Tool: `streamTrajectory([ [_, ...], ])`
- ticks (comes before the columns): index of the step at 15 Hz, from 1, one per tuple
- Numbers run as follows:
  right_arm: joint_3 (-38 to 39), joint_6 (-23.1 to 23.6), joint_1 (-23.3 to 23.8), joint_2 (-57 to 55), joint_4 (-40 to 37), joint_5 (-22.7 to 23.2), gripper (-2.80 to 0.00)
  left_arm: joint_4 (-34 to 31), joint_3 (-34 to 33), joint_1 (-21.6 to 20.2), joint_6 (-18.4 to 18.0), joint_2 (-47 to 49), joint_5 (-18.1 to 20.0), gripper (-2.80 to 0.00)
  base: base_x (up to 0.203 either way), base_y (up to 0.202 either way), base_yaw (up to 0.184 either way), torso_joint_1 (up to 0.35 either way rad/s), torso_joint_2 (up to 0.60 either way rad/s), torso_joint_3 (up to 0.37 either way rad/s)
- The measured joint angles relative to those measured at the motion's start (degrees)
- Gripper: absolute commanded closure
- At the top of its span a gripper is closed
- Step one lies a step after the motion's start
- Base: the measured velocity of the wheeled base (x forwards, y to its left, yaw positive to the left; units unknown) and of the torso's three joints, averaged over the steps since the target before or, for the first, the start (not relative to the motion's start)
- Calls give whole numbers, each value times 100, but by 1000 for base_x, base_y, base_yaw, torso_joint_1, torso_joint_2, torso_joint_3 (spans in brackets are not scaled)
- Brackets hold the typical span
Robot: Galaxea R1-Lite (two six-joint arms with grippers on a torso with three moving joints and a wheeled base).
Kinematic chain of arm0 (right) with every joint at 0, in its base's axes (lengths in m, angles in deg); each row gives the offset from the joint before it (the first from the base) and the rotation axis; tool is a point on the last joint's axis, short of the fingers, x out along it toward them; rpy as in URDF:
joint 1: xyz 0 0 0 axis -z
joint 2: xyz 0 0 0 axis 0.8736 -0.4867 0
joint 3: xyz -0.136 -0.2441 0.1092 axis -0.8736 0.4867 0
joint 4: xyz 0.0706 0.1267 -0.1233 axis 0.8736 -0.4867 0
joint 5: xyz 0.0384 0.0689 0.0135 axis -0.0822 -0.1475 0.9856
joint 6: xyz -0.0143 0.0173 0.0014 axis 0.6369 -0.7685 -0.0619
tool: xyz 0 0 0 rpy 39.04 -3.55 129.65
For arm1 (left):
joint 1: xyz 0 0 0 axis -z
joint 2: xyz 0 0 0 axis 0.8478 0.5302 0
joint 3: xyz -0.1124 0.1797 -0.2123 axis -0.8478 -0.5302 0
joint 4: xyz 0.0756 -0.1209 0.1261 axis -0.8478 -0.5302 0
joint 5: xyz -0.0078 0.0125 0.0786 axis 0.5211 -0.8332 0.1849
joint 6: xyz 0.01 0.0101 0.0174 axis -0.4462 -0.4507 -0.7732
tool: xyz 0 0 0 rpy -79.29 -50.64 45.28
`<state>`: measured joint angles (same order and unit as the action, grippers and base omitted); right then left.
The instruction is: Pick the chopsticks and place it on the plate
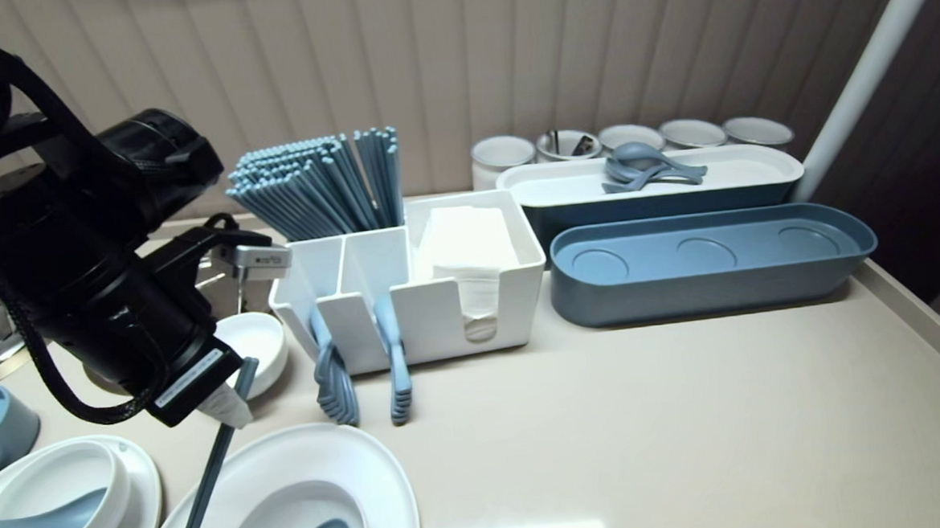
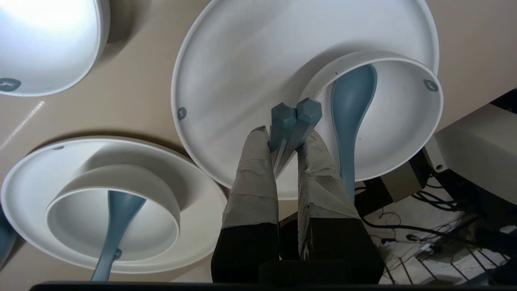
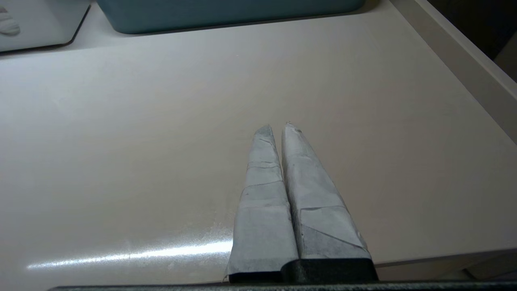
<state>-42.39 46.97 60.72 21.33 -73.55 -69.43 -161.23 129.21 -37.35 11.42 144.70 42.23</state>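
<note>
Chopsticks (image 2: 282,121) are slate blue; plate (image 2: 242,72) and bowl (image 2: 404,121) white; spoon (image 2: 351,101) blue; tabletop (image 1: 647,416) beige.

Two slim blue-grey chopsticks (image 1: 215,462), six-sided in section, are pinched side by side between the taped fingers of the left pincer (image 1: 232,407), which grips them close to their thick ends. The two butt ends sit level and touch each other. The pair hangs steeply tilted above the table near its front left corner. The long lower part slants down toward the front edge, crossing over the rim of a white plate (image 1: 384,470). The tips run out of view.
</note>
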Motion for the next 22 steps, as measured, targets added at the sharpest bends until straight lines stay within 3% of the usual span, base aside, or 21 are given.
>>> streamTrajectory([
  [14,0,0,0,0,-1,-2,0,36,-32,221,50,1092,-32,0,0,0,0,0,0,0],
  [18,0,0,0,0,1,-2,0,294,-16,357,367,1262,-41,0,0,0,0,0,0,0],
  [22,0,-2,0,0,-1,-1,0,327,-21,375,389,1367,-34,0,0,0,0,0,0,0],
])
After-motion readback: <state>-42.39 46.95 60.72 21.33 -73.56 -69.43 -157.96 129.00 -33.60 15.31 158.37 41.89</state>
